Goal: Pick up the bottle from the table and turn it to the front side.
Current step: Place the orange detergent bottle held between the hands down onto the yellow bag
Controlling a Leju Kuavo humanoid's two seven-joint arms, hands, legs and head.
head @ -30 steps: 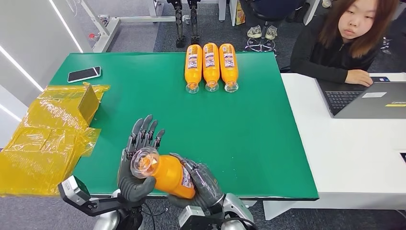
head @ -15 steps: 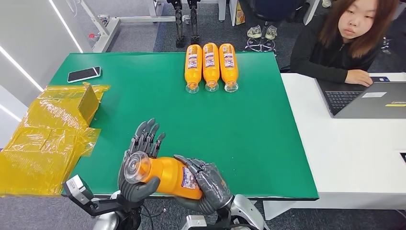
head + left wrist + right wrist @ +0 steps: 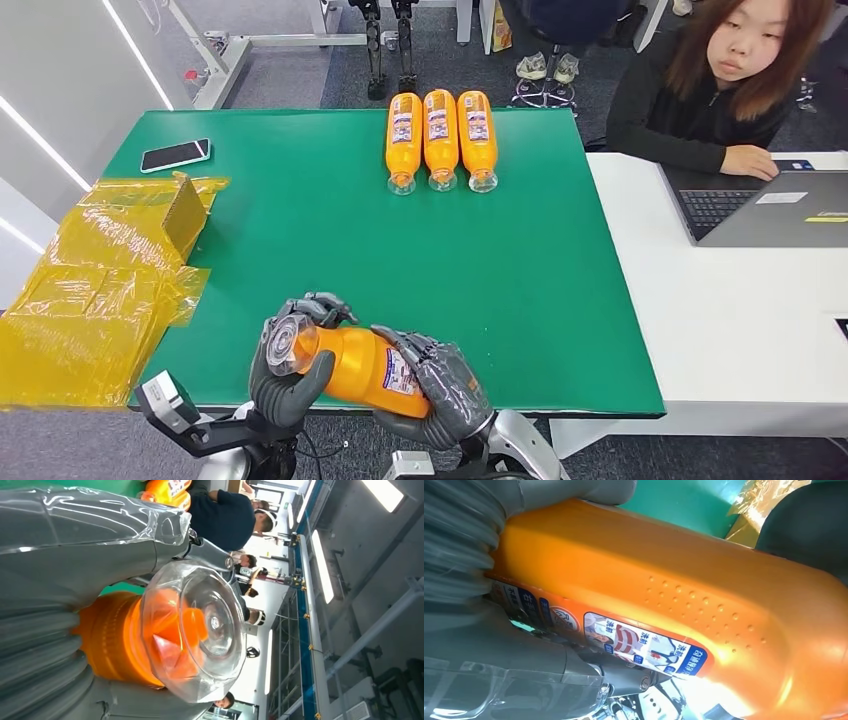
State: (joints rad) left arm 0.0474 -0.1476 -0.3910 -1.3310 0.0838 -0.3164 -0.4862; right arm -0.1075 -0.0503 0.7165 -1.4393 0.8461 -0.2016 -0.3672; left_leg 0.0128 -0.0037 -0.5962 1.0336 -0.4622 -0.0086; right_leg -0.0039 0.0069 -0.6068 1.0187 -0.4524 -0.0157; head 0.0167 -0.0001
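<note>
Green matting covers the table (image 3: 300, 200), which abuts a white desk (image 3: 740, 300) where a seated person (image 3: 720, 90) works at a laptop (image 3: 770, 205). Crumpled yellow film (image 3: 100, 290) lies over the table's left edge, with a dark phone (image 3: 176, 154) near the far left corner. Three orange bottles (image 3: 440, 135) lie side by side at the far edge, caps toward the robot, labels up.

At the near edge, both hands hold a fourth bottle (image 3: 360, 368) clear of the mat, lying roughly level with its clear cap (image 3: 283, 342) to the robot's left. The right hand (image 3: 440, 385) wraps the lower body, fingers curled over the label. The left hand (image 3: 290, 365) cups the cap end. One second ago its fingers stood straight up behind the cap; they now fold down over it, and the bottle sits a little lower and nearer the robot. This probably marks the left hand securing the neck so the body can be rotated or regripped; the label is only partly upward, so the turn appears unfinished.

The left wrist view shows the faceted cap (image 3: 197, 630) end-on, with grey fingers (image 3: 75, 545) pressed along the orange neck. The right wrist view shows the dimpled flank and label strip (image 3: 624, 640) close up, with a finger (image 3: 489, 645) lying along the label's edge.
</note>
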